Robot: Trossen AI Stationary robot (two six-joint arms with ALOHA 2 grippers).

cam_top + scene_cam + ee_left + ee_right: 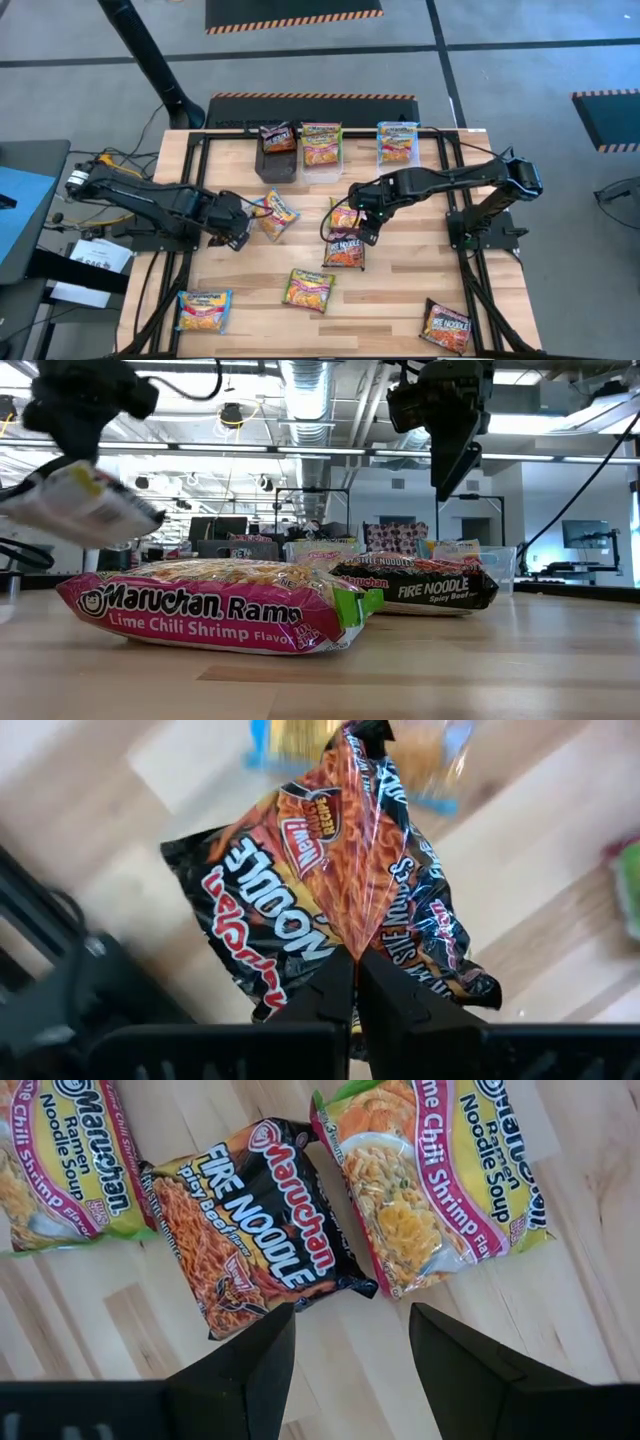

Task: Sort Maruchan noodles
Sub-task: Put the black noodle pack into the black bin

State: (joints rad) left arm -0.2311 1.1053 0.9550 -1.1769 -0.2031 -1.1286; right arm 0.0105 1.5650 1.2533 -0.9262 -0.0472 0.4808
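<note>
Left gripper was clenched on the edge of a black Fire Noodle packet, which hung beyond its pinched fingertips, clear of the table. Readable on that wrapper: "NOODLE", a "New!" badge, red Maruchan script. Only the left wrist view showed this print; from above, the held packet read as a mixed orange and dark shape beside the jaws.

Right gripper hung released, jaws part open, nothing between them. Just ahead of its fingers lay a second black packet marked "Maruchan FIRE NOODLE Spicy Beef". Either side of it lay a pink-banded packet reading "Lime Chili Shrimp, Ramen Noodle Soup" and another of the same flavour.

The low view showed a front Lime Chili Shrimp packet lying flat, "Maruchan Ramen" legible.

Farther out in the high view: three tubs holding packets at the far edge, loose packets near the front.
</note>
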